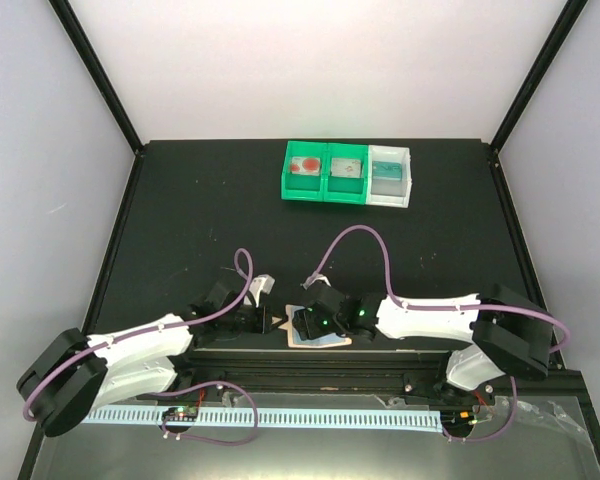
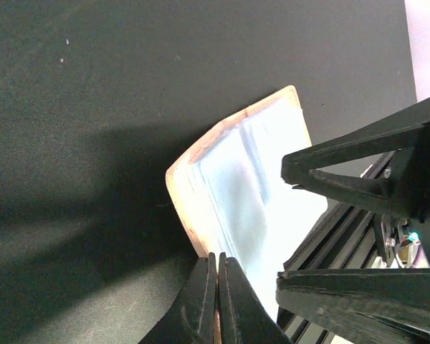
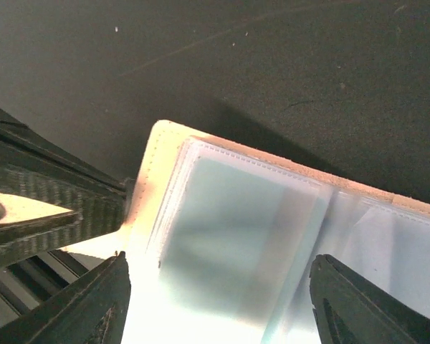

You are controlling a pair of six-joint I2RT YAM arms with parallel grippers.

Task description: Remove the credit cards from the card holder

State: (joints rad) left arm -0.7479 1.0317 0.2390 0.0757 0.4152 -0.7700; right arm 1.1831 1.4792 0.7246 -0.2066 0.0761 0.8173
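The card holder (image 1: 320, 340) lies open near the table's front edge, tan outside with pale blue clear sleeves inside. In the left wrist view my left gripper (image 2: 218, 283) is shut on the tan edge of the card holder (image 2: 229, 179). In the right wrist view my right gripper (image 3: 215, 308) is open, its fingers spread on either side just above the open card holder (image 3: 165, 154). A teal credit card (image 3: 229, 229) with a darker stripe sits inside a clear sleeve between the fingers. In the top view the left gripper (image 1: 270, 321) and the right gripper (image 1: 313, 323) meet over the holder.
Two green bins (image 1: 325, 172) and a white bin (image 1: 390, 176) stand at the back of the black table, each holding small items. A black rail (image 1: 310, 372) runs along the front edge just in front of the holder. Purple cables loop above both arms.
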